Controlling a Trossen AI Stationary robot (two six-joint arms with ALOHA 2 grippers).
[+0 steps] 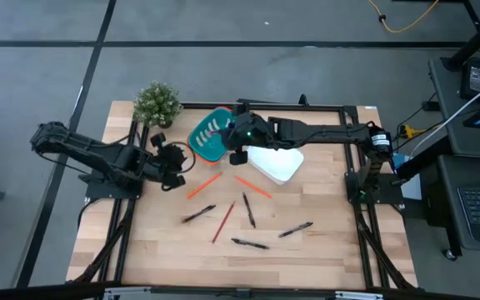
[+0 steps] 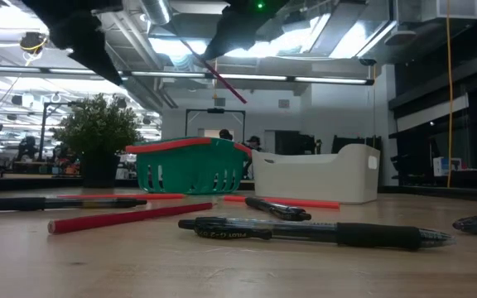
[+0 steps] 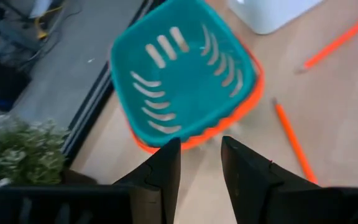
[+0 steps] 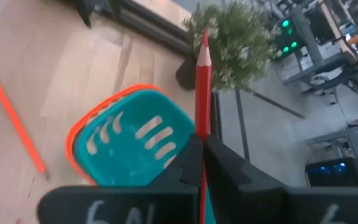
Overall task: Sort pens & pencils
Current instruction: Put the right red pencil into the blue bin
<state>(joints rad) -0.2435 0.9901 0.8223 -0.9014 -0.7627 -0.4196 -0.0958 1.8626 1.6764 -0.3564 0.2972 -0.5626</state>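
Leftmost, the left gripper (image 1: 176, 166) moves with its fingers apart beside the teal basket (image 1: 209, 137). Above that basket, the right gripper (image 1: 238, 143) pinches one pencil (image 4: 202, 81). Three other pencils (image 1: 204, 186) and four pens (image 1: 248, 211) lie scattered on the table (image 1: 323, 250).

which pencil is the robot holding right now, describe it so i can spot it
Start at the teal basket with the orange rim at the table's far edge, beside the white bin. The right gripper hangs at the basket's edge, shut on a red pencil with its sharpened tip sticking out past the fingers. Unlike the other pencils lying flat on the wood, it is in the air.
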